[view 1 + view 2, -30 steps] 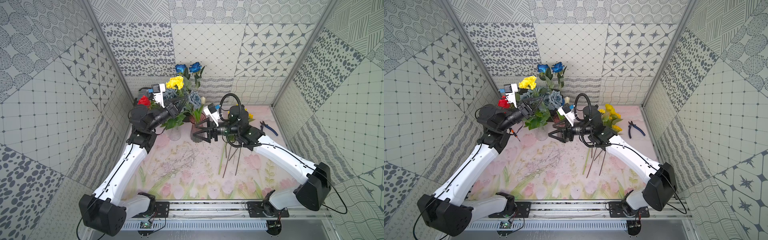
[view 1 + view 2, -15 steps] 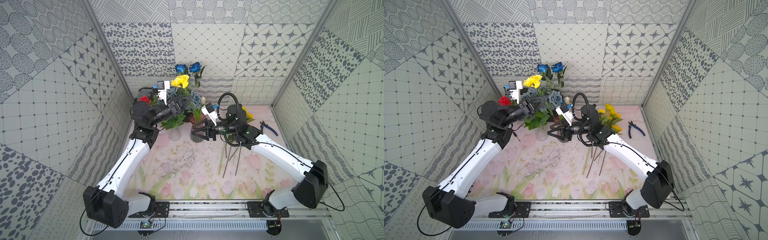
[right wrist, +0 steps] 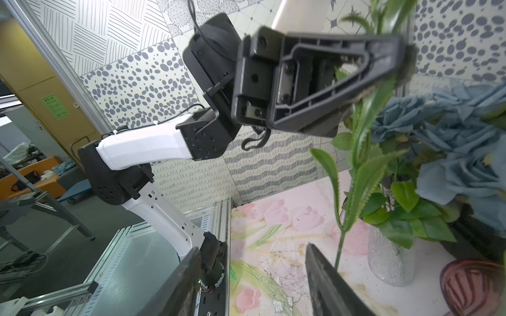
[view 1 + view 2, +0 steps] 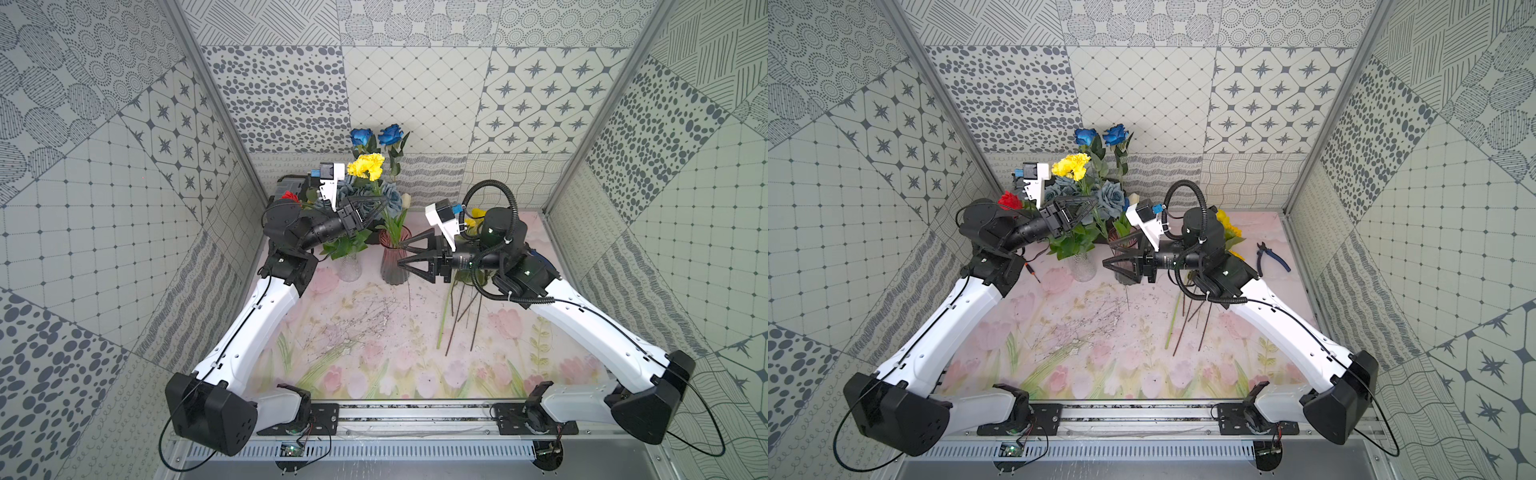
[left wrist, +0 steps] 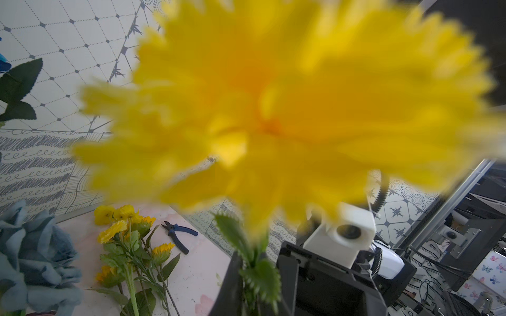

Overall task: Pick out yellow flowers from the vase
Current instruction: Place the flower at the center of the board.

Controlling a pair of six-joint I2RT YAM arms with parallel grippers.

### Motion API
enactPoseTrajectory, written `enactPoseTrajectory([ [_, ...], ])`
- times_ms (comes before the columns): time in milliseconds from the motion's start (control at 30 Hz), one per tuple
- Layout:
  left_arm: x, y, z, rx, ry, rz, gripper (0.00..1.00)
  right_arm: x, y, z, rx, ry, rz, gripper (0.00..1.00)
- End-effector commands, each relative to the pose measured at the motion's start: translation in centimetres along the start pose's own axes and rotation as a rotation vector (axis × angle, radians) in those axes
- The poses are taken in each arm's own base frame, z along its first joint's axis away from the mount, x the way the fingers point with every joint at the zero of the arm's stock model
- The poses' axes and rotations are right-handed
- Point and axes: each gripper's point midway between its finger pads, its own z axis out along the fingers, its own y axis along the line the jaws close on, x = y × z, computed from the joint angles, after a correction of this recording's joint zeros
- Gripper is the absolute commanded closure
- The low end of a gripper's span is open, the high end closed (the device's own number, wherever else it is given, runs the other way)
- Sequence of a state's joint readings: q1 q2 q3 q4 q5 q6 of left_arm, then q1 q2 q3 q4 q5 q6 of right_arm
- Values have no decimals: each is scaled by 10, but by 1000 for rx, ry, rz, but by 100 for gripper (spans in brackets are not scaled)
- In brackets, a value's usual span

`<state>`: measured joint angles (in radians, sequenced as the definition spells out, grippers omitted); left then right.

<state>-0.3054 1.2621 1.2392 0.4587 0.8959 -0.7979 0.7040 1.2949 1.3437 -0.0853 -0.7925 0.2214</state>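
The left end effector (image 4: pixel 385 202) is clamped on the stem of a ruffled yellow carnation (image 4: pixel 366 165) above the ribbed pink glass vase (image 4: pixel 388 272).
The left arm reaches high with its wrist level; the stem stands near upright, bloom uppermost. The right end effector (image 4: pixel 403 252), jaws parted and empty, points level at the vase's side.

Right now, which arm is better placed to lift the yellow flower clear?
Left, probably: the left gripper is shut on the stem of the yellow flower, while the right gripper stands open by the pink vase, holding nothing.
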Motion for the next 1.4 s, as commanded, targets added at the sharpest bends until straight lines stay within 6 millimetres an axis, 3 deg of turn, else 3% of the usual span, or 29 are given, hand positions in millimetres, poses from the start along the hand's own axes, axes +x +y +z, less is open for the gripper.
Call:
enactPoseTrajectory([
  [0, 1, -10, 1, 38, 24, 42, 90, -11, -13, -4, 68, -33, -44, 38],
  [133, 0, -17, 2, 70, 31, 37, 90, -2, -30, 8, 76, -13, -14, 38],
  [400, 6, -24, 10, 112, 55, 32, 90, 9, -40, 32, 8, 15, 57, 42],
  [567, 11, -27, 16, 128, 76, 30, 90, 16, -44, 37, 9, 33, 73, 58],
  [700, 15, -24, 17, 120, 86, 33, 90, 16, -44, 34, 20, 23, 64, 82],
  [800, 16, -20, 18, 109, 85, 31, 90, 16, -43, 35, 16, 26, 69, 88],
  [867, 16, -18, 18, 102, 84, 32, 90, 16, -42, 34, 17, 25, 69, 98],
  [1067, 19, -8, 18, 54, 85, 33, 88, 15, -42, 32, 25, 20, 63, 100],
  [1133, 19, -7, 17, 41, 81, 37, 77, 15, -42, 32, 28, 18, 63, 100],
  [1233, 20, -7, 15, 24, 81, 45, 43, 13, -44, 30, 46, 10, 62, 100],
  [1367, 23, -5, 10, -20, 89, 69, 17, 10, -51, 23, 92, 0, 67, 100],
])
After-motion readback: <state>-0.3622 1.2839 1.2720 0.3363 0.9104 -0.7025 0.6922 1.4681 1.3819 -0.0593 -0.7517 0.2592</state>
